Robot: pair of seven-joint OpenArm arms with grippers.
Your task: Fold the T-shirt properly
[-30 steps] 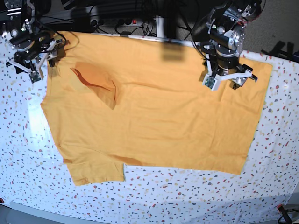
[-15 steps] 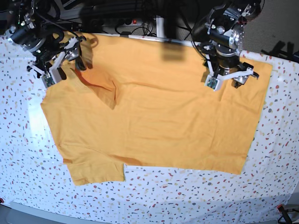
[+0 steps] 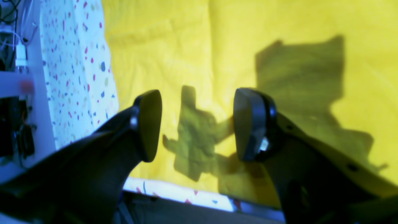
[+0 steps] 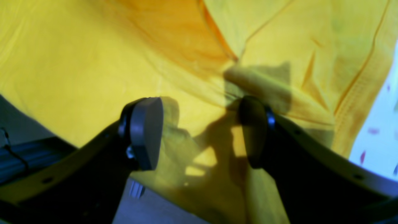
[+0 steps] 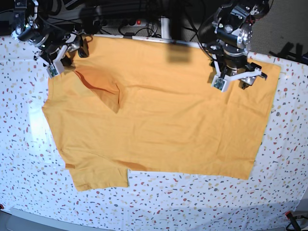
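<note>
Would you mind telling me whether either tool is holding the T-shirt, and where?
Neither: left tool and right tool stand open above the T-shirt.

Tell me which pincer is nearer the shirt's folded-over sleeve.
Right. The right pincer hangs open just above the folded sleeve at the shirt's far corner; the left pincer hangs open across the shirt, near the hem.

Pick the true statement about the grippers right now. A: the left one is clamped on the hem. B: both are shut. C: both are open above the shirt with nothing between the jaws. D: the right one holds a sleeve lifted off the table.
C: the left gripper and right gripper both show spread jaws with only the flat T-shirt beneath them.
</note>
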